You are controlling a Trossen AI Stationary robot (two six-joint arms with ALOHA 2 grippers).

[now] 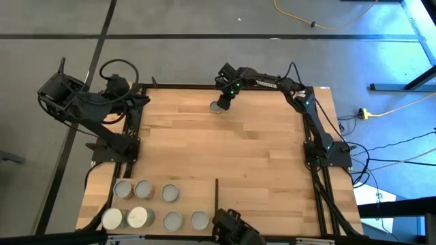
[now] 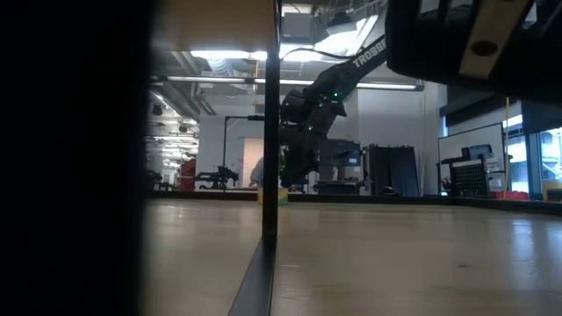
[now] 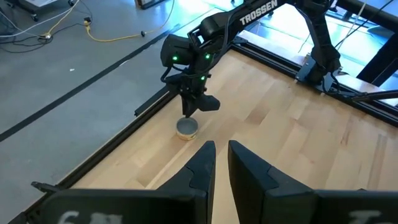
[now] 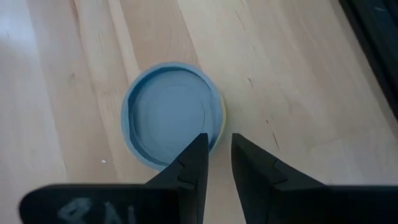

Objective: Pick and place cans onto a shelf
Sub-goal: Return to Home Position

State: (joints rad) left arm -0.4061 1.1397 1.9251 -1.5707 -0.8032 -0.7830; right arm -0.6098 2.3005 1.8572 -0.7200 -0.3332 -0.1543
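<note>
**At the desk's top edge, narrow jaws hang over a lone can**

Under the right gripper [image 4: 218, 139], just past its tips, one can [image 4: 166, 115] lies flat on the desk [image 4: 298, 81]. Its pale top faces up and a yellow strip shows on its side. The jaws are narrow, with only a slit between them, far less than the can's width, and they hold nothing. Their tips overlap the can's near rim, and most of the top shows beyond them. In the left wrist view the gripper hangs straight above the can, close over it. Whether it touches cannot be told.

In the high view, gripper and can sit at upper centre, just below the black rail [image 1: 184, 86] that frames the desk's top edge, so room is tight on that side. Below them the planks lie bare across the middle of the frame.

Farther down, at lower left, is the shelf [image 1: 194, 201], with its black upright edge [image 1: 216, 194] on its right side. Seven cans [image 1: 169, 193] stand on it in two rows, three above and four below. The two whitish-topped ones [image 1: 138, 217] are at the lower row's left end.

At upper left the left arm is folded beside the desk's corner. The left gripper [image 3: 221, 145] has its jaws narrow too, holding nothing.
</note>
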